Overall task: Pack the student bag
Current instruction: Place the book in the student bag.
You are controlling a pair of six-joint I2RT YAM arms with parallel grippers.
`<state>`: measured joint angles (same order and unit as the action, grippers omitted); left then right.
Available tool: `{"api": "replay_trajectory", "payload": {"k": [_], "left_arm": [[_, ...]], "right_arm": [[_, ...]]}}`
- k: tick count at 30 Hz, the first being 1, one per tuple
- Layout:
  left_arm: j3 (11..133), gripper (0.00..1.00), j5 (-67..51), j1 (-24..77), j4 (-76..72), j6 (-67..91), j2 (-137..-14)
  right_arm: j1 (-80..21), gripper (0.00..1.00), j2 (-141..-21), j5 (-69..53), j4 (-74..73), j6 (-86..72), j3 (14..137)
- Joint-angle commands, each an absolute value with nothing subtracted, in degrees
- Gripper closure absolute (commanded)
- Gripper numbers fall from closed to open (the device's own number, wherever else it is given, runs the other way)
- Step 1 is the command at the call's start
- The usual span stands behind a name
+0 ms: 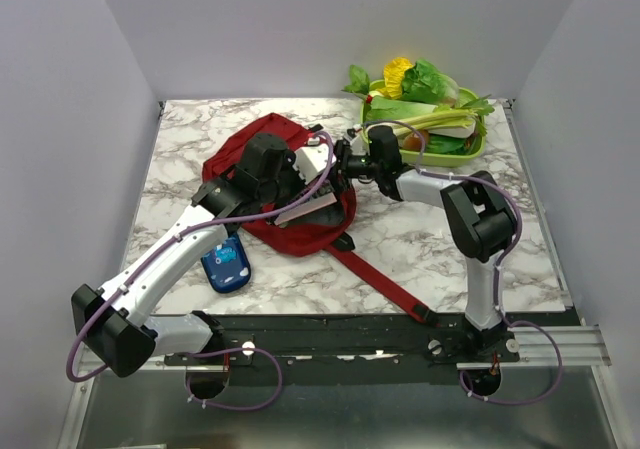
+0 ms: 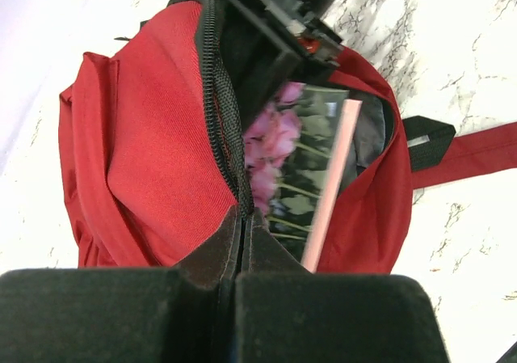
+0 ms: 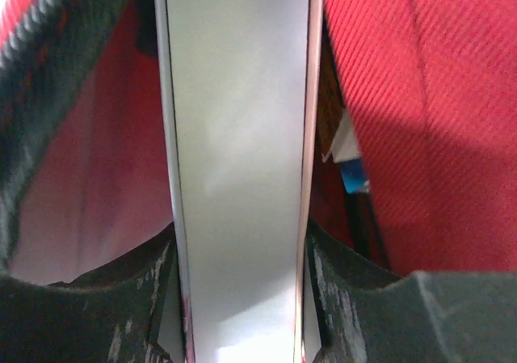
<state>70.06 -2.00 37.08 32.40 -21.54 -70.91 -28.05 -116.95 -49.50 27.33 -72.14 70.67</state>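
The dark red student bag (image 1: 232, 154) lies open on the marble table. My left gripper (image 2: 242, 217) is shut on the bag's black zipper edge (image 2: 222, 112) and holds the mouth apart. A thick book (image 2: 303, 161) with a pink-flower cover and pink spine stands partly inside the opening. My right gripper (image 3: 240, 242) is shut on the book, one finger on each cover, with the white page edge (image 3: 238, 137) running up between them. Red bag fabric (image 3: 436, 120) lies on both sides of it. From above, the right gripper (image 1: 340, 164) reaches into the bag from the right.
A blue patterned pencil case (image 1: 225, 264) lies on the table beside the left arm. A green tray (image 1: 478, 147) holding toy vegetables sits at the back right. A long red strap (image 1: 385, 289) runs toward the near edge.
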Motion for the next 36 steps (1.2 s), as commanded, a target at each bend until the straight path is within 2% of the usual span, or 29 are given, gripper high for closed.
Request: {"api": "replay_trajectory", "payload": {"k": [1,2,8,10,21,28,36], "left_arm": [[71.98,0.99,-2.64,37.0,32.08,-21.01,-69.08],[71.81,0.99,-2.64,37.0,32.08,-21.01,-69.0],[71.02,0.99,-2.46,37.0,31.99,-21.36,-68.38],[70.67,0.99,-2.37,37.0,31.99,-21.36,-68.12],[69.79,0.99,-2.29,37.0,31.73,-21.27,-67.68],[70.05,0.99,-2.55,37.0,32.08,-21.18,-67.41],[70.05,0.99,-2.46,37.0,31.64,-21.27,-67.67]], "right_arm": [[-30.4,0.76,-119.44,-40.0,22.08,-72.08,81.97],[-30.93,0.76,-119.7,-38.51,20.67,-70.85,83.13],[-33.57,0.43,-122.7,-29.55,5.03,-62.6,90.7],[-33.84,0.01,-121.65,-27.34,2.74,-60.92,90.09],[-33.31,0.0,-109.52,-21.09,-2.55,-48.26,78.41],[-33.31,0.0,-108.99,-21.01,-6.5,-44.3,78.4],[-33.4,0.0,-104.68,-17.58,-2.92,-42.89,69.98]]}}
